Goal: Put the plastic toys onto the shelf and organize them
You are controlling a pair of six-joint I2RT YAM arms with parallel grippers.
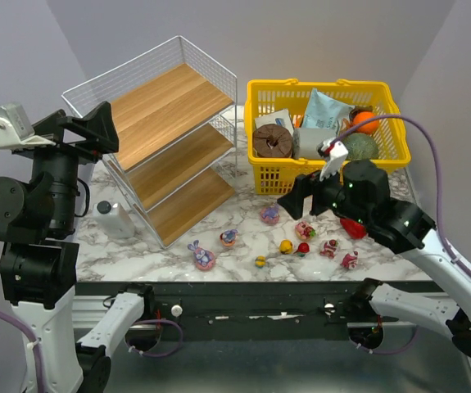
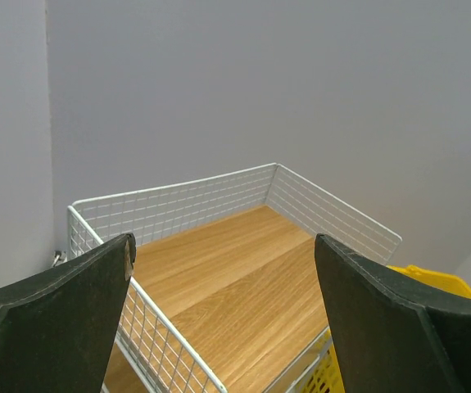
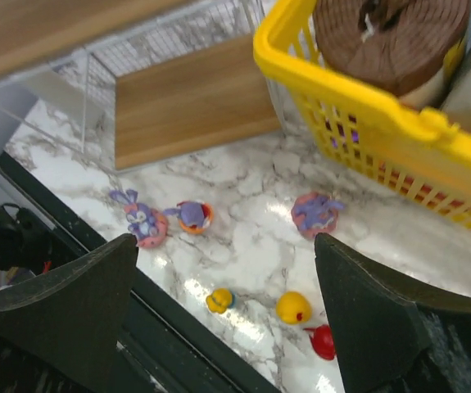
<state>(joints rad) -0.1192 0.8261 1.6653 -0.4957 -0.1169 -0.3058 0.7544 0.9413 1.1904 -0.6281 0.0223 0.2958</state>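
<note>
Toys wait on the marble as the first pick is lined up. The right gripper (image 1: 306, 203) hangs with jaws wide apart and nothing between them, just in front of the yellow basket (image 1: 327, 177). The plastic toys (image 1: 286, 246) lie scattered on the table, none yet on the shelf (image 1: 169, 106). The left gripper (image 1: 106, 129) is likewise spread and empty, poised beside the shelf's top board (image 2: 235, 278).

The nearest candidate looks to be the purple toy (image 3: 315, 213). A clean pick would mean dropping straight down over it, the fingers straddling its body, well clear of the basket wall (image 3: 366, 106) and of the yellow toy (image 3: 293, 308) and small red toy (image 3: 323, 341) close by. These glossy figures will probably slip under a skewed squeeze.

The right arm covers part of the scatter in the overhead view, so an exact count is uncertain. A red pepper (image 1: 351, 227) shows only partly beneath the arm. The left wrist view shows the top tier alone, and the right wrist view cuts off the pink toys (they appear only from above).
</note>
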